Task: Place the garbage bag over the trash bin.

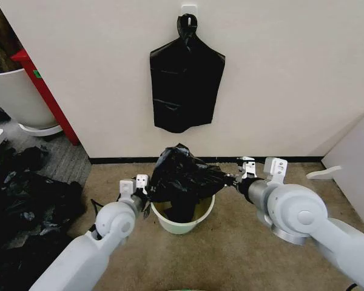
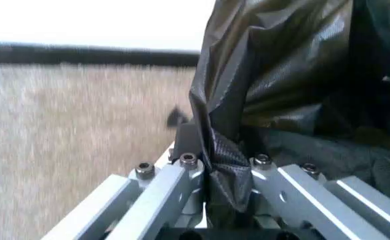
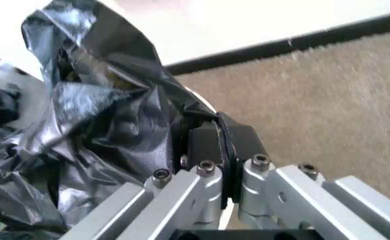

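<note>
The garbage bag (image 1: 183,173) is a crumpled glossy black film bunched over the trash bin (image 1: 183,223), a small off-white round bucket on the carpet. Part of the bag hangs down inside the bin, and the near rim is uncovered. My left gripper (image 1: 148,202) is at the bin's left side, shut on the bag's edge. My right gripper (image 1: 232,180) is to the right, above rim height, also shut on the film. The left wrist view shows the bag (image 2: 282,85) pinched in the left gripper (image 2: 216,157). The right wrist view shows the right gripper (image 3: 223,144) shut on the bag (image 3: 108,125).
A flat black bag bundle (image 1: 185,85) hangs from a wall hook behind the bin. A heap of black bags (image 1: 24,206) lies at the left, with a large white tub (image 1: 17,97) and a red post (image 1: 45,91) behind it. A white panel (image 1: 358,157) stands at the right.
</note>
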You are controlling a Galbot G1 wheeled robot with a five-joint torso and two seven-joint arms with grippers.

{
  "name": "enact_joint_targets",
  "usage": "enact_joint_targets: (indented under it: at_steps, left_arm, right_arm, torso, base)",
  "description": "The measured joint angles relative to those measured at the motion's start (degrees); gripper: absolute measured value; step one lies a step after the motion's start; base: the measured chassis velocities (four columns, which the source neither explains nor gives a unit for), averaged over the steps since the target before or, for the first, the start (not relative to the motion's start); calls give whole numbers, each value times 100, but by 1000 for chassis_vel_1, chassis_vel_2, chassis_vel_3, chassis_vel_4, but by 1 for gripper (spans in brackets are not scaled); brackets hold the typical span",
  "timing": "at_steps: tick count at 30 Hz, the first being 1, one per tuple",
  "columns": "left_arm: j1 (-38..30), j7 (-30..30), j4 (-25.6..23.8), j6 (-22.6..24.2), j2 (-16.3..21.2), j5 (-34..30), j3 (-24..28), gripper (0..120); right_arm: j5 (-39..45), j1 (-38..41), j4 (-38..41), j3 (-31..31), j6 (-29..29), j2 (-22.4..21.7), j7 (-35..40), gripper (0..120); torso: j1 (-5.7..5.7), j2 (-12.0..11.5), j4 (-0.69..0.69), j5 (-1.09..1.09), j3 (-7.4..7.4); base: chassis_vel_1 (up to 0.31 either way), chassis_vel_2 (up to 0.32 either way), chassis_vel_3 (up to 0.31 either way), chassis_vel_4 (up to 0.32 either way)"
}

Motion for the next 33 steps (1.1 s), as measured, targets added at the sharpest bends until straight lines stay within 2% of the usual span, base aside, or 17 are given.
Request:
enact_joint_targets:
  at_steps: [8,16,25,33]
  left_arm:
    - [138,266,-568,-385,256,-167,-464,4]
    - [183,607,-745,-971,478,-237,-912,4]
    - [371,1224,-763,-1404,567,-271,-1108,4]
    - [545,1573,-763,-1654,579,-387,-1385,4]
  right_arm:
    - [41,-170,509,442,58,-153,-223,0]
    - [22,-545,757,919,132,-387,-279,0]
    - [-159,-672,467,997,198,-311,-336,0]
    - [-27,-922,25,1077,225,-145,-904,0]
  torso:
    - [0,0,0,-2,0]
    - [0,0,-1,-2,0]
    - [0,0,-1,-2,0]
    - [0,0,-1,-2,0]
  base:
    - [0,0,0,0]
    - [0,0,0,0]
    - [0,0,0,0]
    - [0,0,0,0]
